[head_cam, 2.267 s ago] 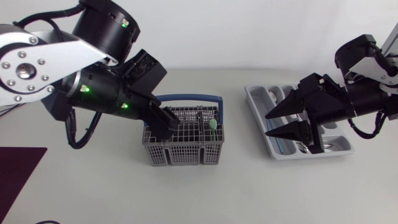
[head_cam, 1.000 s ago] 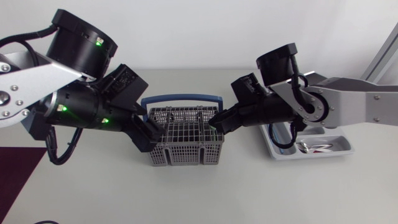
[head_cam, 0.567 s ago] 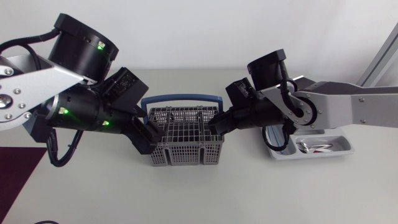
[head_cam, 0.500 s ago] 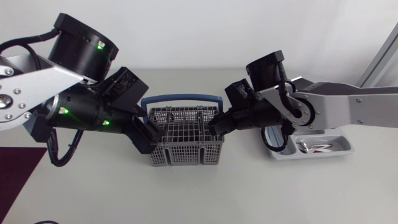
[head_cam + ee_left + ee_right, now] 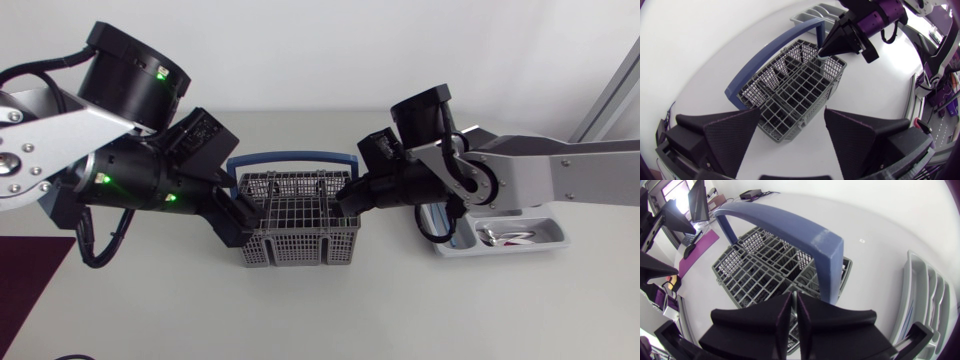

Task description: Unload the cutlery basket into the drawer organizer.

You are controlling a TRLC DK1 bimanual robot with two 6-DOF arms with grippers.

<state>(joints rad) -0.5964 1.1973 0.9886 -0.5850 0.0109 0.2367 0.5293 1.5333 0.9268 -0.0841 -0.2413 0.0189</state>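
Observation:
The grey wire cutlery basket [image 5: 300, 238] with its blue handle [image 5: 290, 158] stands mid-table. My right gripper [image 5: 346, 198] reaches over from the right to the basket's right end compartment. Its fingers are pressed together there, and the left wrist view shows a pale green bit of a utensil [image 5: 824, 57] at their tips. In the right wrist view the gripper [image 5: 794, 307] points down beside the handle [image 5: 790, 225]. My left gripper [image 5: 243, 212] sits at the basket's left end, fingers spread wide [image 5: 793, 110], with the basket corner [image 5: 785, 127] between them untouched. The grey drawer organizer [image 5: 545, 243] lies at the right.
Cutlery lies in the organizer's compartments [image 5: 497, 237]. A dark purple mat [image 5: 25, 285] covers the table's lower left corner. The organizer's rim [image 5: 920, 295] is close beside my right arm.
My right gripper came from over the organizer to the basket's right end and closed its fingers there. The left arm kept still after settling at the basket's left end.

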